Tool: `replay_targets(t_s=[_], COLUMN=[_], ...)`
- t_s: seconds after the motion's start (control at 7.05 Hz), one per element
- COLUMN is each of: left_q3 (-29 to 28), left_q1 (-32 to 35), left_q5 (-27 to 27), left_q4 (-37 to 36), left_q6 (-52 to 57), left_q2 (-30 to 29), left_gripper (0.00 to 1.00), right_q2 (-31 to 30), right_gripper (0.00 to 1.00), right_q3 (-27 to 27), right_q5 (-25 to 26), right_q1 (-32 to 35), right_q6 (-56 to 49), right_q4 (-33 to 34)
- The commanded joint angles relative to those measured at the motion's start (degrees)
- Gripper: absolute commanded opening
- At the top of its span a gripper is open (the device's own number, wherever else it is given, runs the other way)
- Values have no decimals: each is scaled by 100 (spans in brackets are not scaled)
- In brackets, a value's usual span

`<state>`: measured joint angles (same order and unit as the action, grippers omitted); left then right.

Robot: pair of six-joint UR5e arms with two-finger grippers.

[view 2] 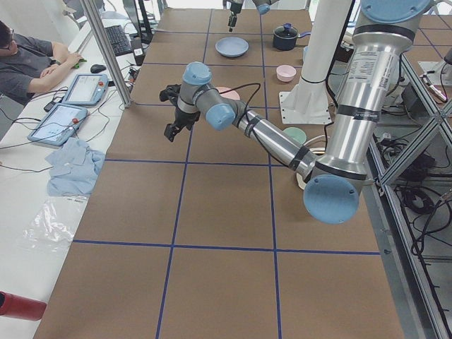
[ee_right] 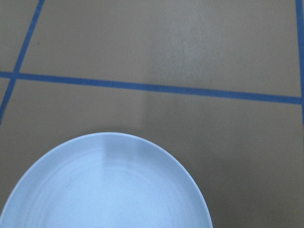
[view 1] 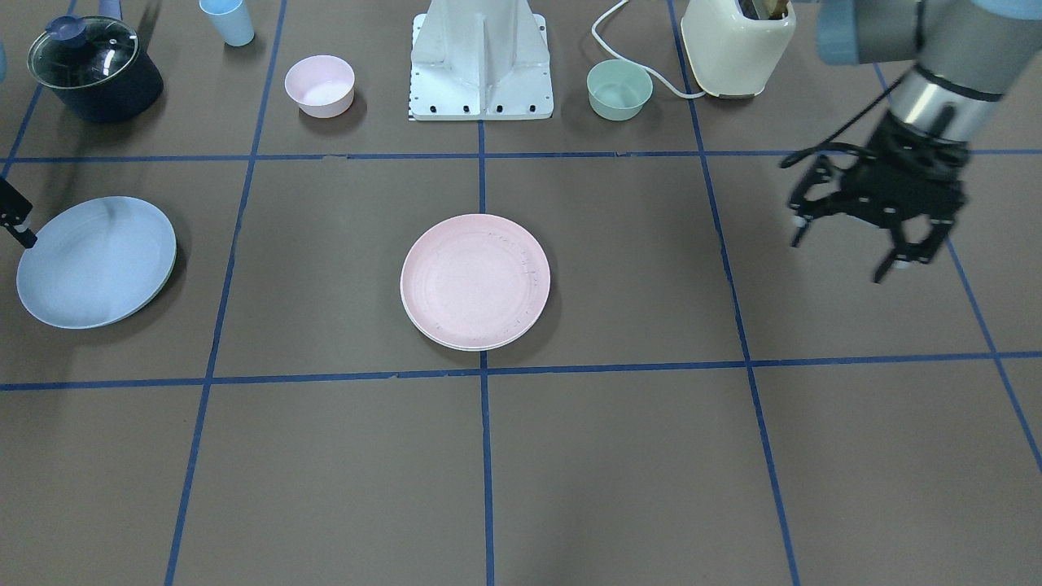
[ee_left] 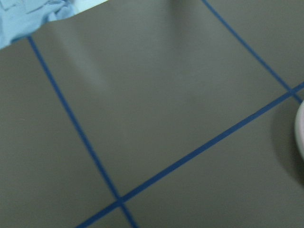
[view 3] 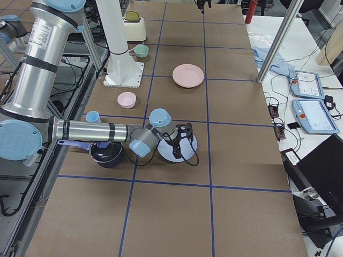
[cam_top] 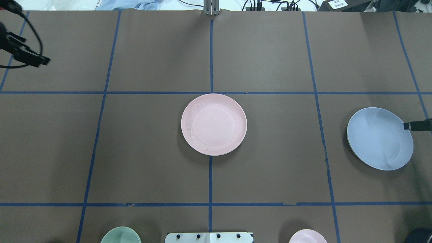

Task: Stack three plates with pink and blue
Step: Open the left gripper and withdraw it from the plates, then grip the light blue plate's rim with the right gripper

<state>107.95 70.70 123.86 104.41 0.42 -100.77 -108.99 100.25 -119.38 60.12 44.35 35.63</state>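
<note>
The pink plate [view 1: 475, 281] lies at the table's middle on top of the cream plate [view 1: 456, 345], of which only a thin rim shows. The pink plate also shows in the overhead view [cam_top: 213, 124]. The blue plate [view 1: 96, 260] [cam_top: 379, 138] lies apart on the robot's right side. My right gripper [view 1: 24, 234] [cam_top: 410, 125] is at that plate's outer rim. One finger lies over the rim and the gripper is open. The right wrist view shows the blue plate [ee_right: 107, 187] close below. My left gripper [view 1: 847, 252] hangs open and empty above the table on the robot's left.
Along the robot's side stand a dark pot with a glass lid [view 1: 94, 69], a light blue cup [view 1: 228, 20], a small pink bowl [view 1: 320, 85], the robot base [view 1: 480, 61], a small green bowl [view 1: 619, 89] and a cream toaster [view 1: 737, 45] with its cord.
</note>
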Motion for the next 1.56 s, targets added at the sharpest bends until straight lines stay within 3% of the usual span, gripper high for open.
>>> replay_targets(t_s=[0.0,0.14,0.43,0.85,1.13,1.28,1.42], left_q3=[-529,-529,-529,-529,-538,-538,-538], left_q1=[856,849,857,848,848,848,848], left_q5=[323,332,332,323,323,332,332], left_q4=[26,35,35,44,44,44,44], left_q6=[1451,1444,1400,1391,1391,1391,1382], left_q2=[128,137,137,181,181,224,225], left_gripper=[100,100,100,100,100,100,100], right_q2=[-131,-131,-113,-17,114,237,482], right_gripper=[93,83,48,0,0,0,0], right_q3=[-198,-356,-882,-885,-824,-562,-203], right_q5=[510,564,643,644,600,548,182], right_q1=[-560,-623,-659,-712,-703,-694,-677], right_q6=[197,197,206,399,443,539,827], right_q4=[-275,-424,-915,-935,-935,-822,-473])
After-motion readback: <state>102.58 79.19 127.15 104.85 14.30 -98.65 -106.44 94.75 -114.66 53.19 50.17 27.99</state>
